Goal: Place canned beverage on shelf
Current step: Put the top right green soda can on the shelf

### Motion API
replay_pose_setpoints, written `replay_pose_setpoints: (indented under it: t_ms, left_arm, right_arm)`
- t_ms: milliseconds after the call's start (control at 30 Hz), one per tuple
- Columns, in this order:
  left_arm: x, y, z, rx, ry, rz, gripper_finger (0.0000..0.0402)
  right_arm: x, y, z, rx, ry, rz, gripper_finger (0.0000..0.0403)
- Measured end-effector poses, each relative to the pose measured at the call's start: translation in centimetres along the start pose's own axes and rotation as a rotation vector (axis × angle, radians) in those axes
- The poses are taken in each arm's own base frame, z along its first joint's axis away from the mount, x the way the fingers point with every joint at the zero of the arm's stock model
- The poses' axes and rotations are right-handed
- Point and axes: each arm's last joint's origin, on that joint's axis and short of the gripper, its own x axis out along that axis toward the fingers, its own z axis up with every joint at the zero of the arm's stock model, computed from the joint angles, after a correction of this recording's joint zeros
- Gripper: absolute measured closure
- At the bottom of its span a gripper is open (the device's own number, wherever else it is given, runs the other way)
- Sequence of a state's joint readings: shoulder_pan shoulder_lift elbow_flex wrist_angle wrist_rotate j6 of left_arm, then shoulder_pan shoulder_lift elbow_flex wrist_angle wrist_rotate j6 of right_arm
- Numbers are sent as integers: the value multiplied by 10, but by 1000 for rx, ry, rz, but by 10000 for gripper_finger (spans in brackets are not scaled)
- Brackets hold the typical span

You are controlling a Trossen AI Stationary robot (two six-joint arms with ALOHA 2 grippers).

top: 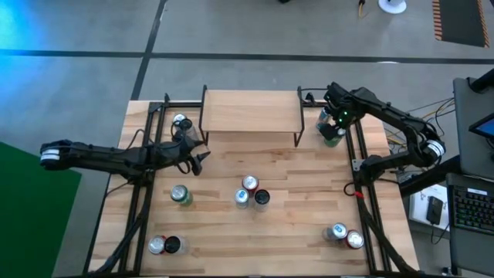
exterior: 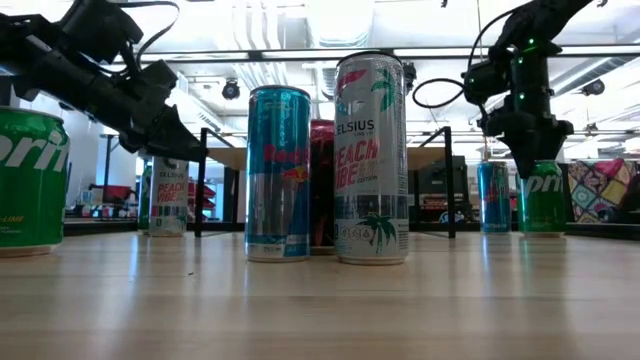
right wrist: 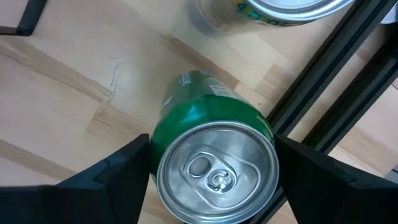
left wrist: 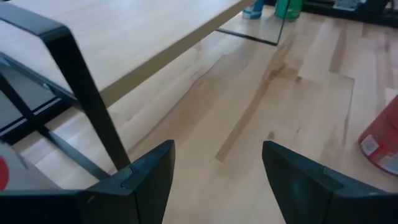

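Right gripper point(right wrist: 211, 180), jaws wide, straddles upright green can point(right wrist: 214, 158); shelf point(top: 251, 112) at its 9 o'clock.

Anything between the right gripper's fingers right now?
Yes: the green can stands upright between the right gripper fingers, per the right wrist view.

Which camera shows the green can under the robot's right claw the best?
The right wrist view: the green can fills it, top showing, between the right gripper fingers. The high view shows it tiny beside the shelf; the low view shows nearly all of it, but small; the left wrist view, a far sliver.
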State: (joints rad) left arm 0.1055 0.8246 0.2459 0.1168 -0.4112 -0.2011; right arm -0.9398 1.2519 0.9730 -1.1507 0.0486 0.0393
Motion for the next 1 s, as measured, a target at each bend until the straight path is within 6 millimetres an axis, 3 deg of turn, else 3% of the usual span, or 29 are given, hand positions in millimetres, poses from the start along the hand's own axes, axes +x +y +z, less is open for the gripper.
replay_pose_setpoints:
  t_ms: [533, 1000]
  left_arm:
    - [2, -1, 0, 4, -1, 1, 173]
    - [2, -1, 1, -37, -17, -5, 173]
  right_arm:
    - [-34, -2, -13, 12, -29, -1, 108]
    - [-26, -1, -10, -39, -59, -1, 105]
